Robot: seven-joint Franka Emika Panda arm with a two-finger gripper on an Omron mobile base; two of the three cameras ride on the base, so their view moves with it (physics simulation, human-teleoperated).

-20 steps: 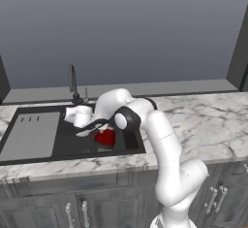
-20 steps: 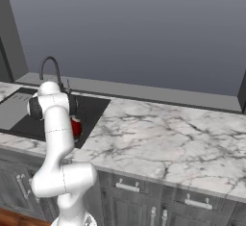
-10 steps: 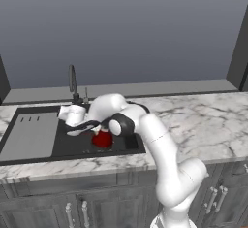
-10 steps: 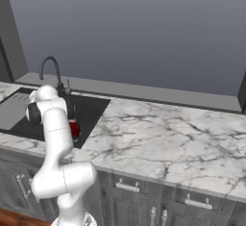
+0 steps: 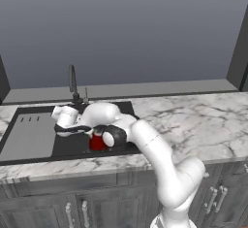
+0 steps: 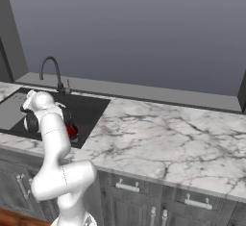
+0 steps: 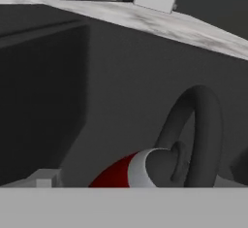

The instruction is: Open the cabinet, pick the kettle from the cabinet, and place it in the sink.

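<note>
Basically I'm near done: the kettle (image 5: 98, 141) sits down in the sink (image 5: 72, 145), cabinet step behind me. Can't tell if the gripper (image 5: 86, 131) has released; that and retreating remain.

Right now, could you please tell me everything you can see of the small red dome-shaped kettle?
The small red dome-shaped kettle sits low in the black recessed sink basin, near its right front corner, partly hidden by the white arm. It looks glossy. The hand view shows its red body and a dark arched handle looping above a grey rounded part. Whether it rests on the basin floor, or what touches it, cannot be told.
</note>
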